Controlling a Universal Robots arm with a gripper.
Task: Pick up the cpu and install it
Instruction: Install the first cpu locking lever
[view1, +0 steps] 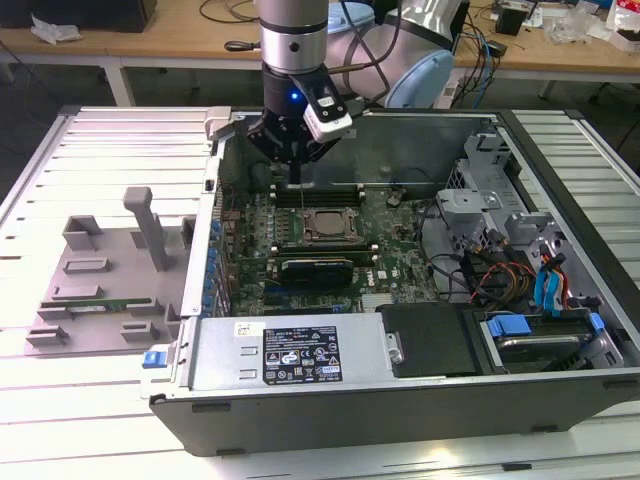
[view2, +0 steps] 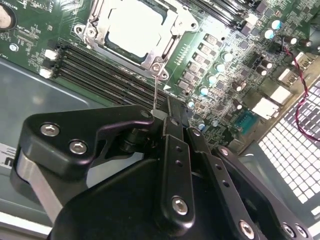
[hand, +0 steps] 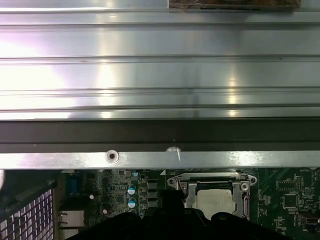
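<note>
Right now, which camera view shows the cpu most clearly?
The second wrist view: the cpu appears large, its pale metal top sitting inside the socket frame. The exterior view shows it small, below the gripper. The first wrist view shows it partly cut off.

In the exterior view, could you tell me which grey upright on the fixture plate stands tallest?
The tall post on the fixture plate, at the exterior view's left, rises well above the low blocks around it.

Open room above the socket, crowded on its sides

The cpu (view1: 331, 226) lies uncovered from above; the gripper (view1: 297, 180) hangs beside it. Memory slots (view2: 107, 75), the black card (view1: 317, 268), the case wall (hand: 160, 132) and tangled cables (view1: 500, 275) hem the board.
</note>
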